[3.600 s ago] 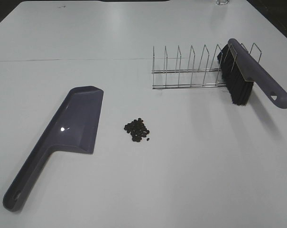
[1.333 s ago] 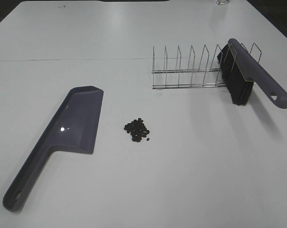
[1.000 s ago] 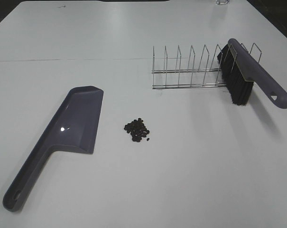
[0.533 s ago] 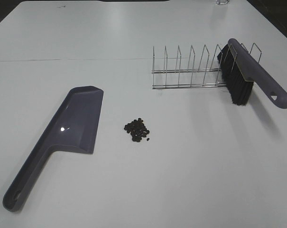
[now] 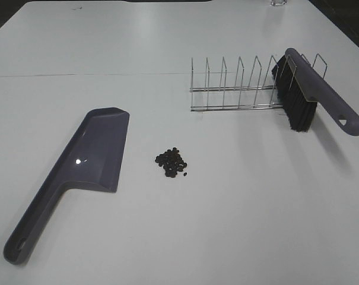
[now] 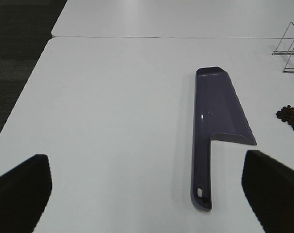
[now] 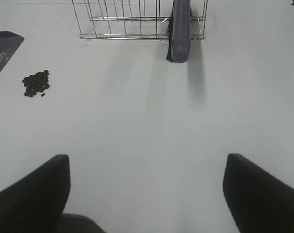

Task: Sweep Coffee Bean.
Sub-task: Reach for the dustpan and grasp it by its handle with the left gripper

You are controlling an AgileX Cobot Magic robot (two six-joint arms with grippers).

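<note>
A small pile of dark coffee beans (image 5: pixel 172 162) lies on the white table, also seen in the wrist views as coffee beans (image 7: pixel 36 83) and coffee beans (image 6: pixel 291 117). A purple-grey dustpan (image 5: pixel 78 169) lies flat to their left, handle toward the near edge; the left wrist view shows the dustpan (image 6: pixel 216 126) ahead of my left gripper (image 6: pixel 142 191), which stands open and empty. A purple brush (image 5: pixel 310 98) with black bristles leans in the wire rack (image 5: pixel 238 86). My right gripper (image 7: pixel 147 194) is open, well short of the brush (image 7: pixel 181 31).
The wire rack (image 7: pixel 132 19) stands at the back right with several empty slots. A seam line crosses the table (image 5: pixel 78 74) behind the dustpan. The table's left edge and dark floor (image 6: pixel 15 43) show in the left wrist view.
</note>
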